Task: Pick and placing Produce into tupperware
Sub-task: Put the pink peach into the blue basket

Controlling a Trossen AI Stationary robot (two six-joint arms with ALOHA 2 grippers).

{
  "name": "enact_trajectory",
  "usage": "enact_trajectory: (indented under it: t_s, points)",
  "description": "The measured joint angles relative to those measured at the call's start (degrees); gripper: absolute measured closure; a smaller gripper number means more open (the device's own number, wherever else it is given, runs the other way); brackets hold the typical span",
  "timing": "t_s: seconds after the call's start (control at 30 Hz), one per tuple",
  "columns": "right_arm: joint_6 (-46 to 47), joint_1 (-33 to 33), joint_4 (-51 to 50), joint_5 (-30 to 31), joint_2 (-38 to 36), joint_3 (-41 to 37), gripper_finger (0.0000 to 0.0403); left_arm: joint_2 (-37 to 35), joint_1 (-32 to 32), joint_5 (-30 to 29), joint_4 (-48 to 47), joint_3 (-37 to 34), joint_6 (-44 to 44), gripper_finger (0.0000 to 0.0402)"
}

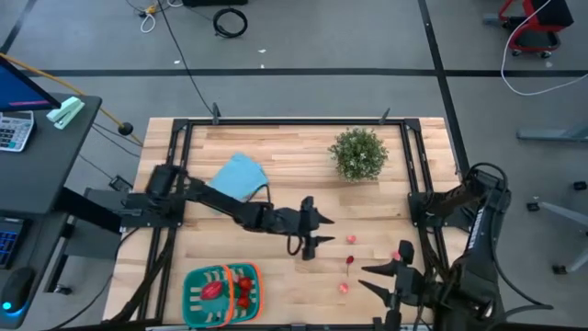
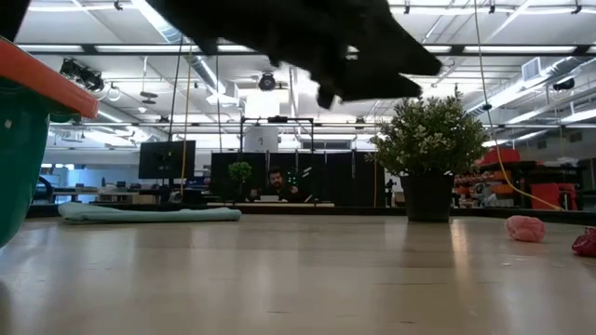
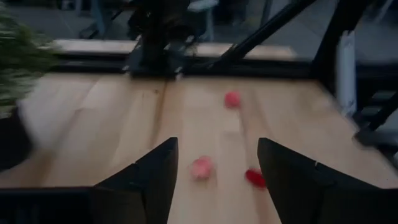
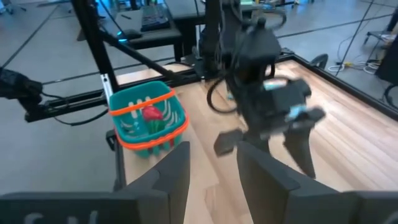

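The left hand (image 1: 317,230) hangs fingers apart above the pale plank worktop (image 1: 294,184); small rounded red and pink produce (image 1: 350,239) lies just beyond, more inside the slotted teal tupperware (image 1: 221,294)

Pale blond wood grain runs across the table (image 1: 276,156), framed by black rails, and both arms are dark all over, the black fingers (image 3: 149,180) of the left gripper (image 1: 322,230) spread apart and the equally black right gripper (image 1: 384,279) parted too. Near the front edge sits the teal-green slotted tupperware (image 1: 195,296) with its orange band and rim, red produce (image 1: 213,291) glowing inside, while loose red and pink pieces (image 1: 350,239) dot the bare wood towards the right. Towards the back, a light blue cloth (image 1: 239,175) and a bushy green potted plant (image 1: 358,153) flecked with pale specks, in a dark pot (image 2: 426,197).
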Motion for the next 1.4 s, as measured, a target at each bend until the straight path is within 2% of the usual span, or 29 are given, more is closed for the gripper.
enact_trajectory:
  t_s: [0.07,0.23,0.4,0.53,0.7,0.83,1.07,1.4]
  points:
    - [-0.51,-0.79,0.01,0.01,0.00,0.00,0.0263,3.02,0.73,2.26,4.07,0.97,-2.70,0.0176]
    - [-0.51,-2.80,0.02,-1.76,0.00,0.00,0.0263,10.16,2.02,3.55,3.11,9.47,-4.85,0.0178]
    - [-0.24,-3.97,0.01,-4.14,0.00,0.00,0.0263,15.41,1.89,3.51,-6.61,18.74,-3.74,0.0175]
    - [0.35,-4.04,0.02,-5.01,0.02,0.00,0.0263,17.56,1.44,3.61,-15.26,22.91,-3.71,0.0175]
    - [0.35,-4.04,0.02,-5.05,0.02,-0.02,0.0263,18.09,1.49,3.29,-15.35,23.07,-3.63,0.0176]
    - [0.36,-4.04,0.02,-5.08,0.02,-0.01,0.0263,18.04,2.01,0.16,-15.36,22.80,-3.32,0.0177]
    - [-0.91,-4.04,0.02,-5.16,0.04,-0.02,0.0263,18.05,1.77,0.09,-14.99,22.80,-1.86,0.0178]
    - [-1.28,-4.04,0.04,-5.16,0.07,-0.02,0.0263,23.50,1.35,0.36,-11.05,25.08,-1.56,0.0180]
